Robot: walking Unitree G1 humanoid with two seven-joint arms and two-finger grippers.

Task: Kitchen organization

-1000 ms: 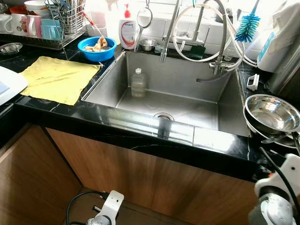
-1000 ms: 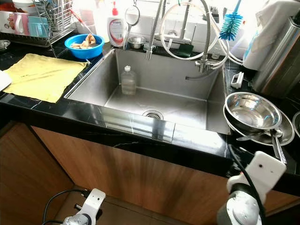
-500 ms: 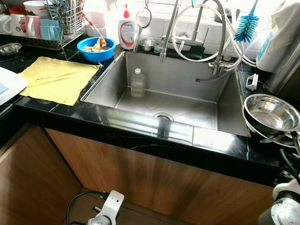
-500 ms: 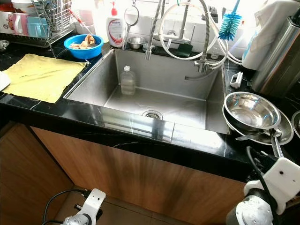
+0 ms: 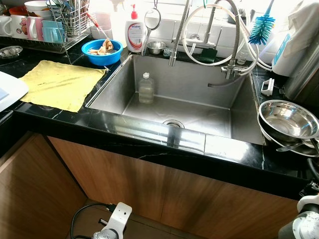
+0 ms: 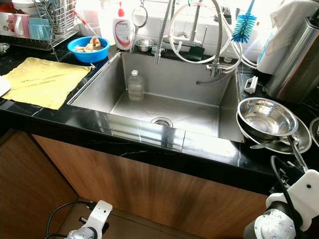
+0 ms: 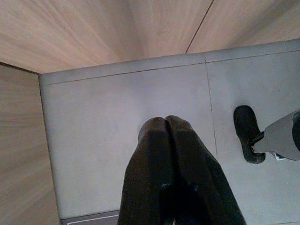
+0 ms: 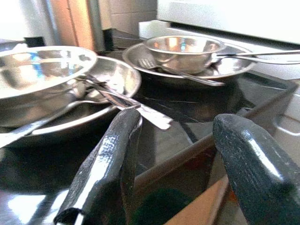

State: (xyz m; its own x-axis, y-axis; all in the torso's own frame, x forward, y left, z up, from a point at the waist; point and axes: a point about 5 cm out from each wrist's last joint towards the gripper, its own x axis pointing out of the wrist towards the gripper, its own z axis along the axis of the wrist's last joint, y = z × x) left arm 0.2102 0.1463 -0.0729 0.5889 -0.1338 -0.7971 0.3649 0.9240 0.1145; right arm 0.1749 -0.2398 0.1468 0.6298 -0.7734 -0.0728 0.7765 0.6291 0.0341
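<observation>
- Black and closed, the two fingers of my left gripper press together, pointing down at the grey floor tiles beside the wooden cabinet front; that arm hangs idle low in front of the cabinet.
- My right gripper is at the counter's front edge on my right, fingers spread wide and holding nothing, aimed at the steel dishes there.
- Just past those fingers lies the handle of a utensil resting in the stacked steel bowls; I take these to be what I tidy first. Beyond them sits another shallow dish holding a smaller bowl with a fork laid against it.
- The black counter runs across in front of me, and the steel sink is set into it, holding a clear bottle upright near the far left corner.
- A yellow cloth lies spread flat on the counter left of the sink.
- Farther back are a blue bowl with scraps in it, a soap pump bottle, a dish rack with mugs and cutlery, the tap with its hoses, and a blue bottle brush.
- By my judgement the organizing has hardly begun: nothing is in my grasp, and the bowls, bottle, cloth and scraps all wait to be dealt with.
</observation>
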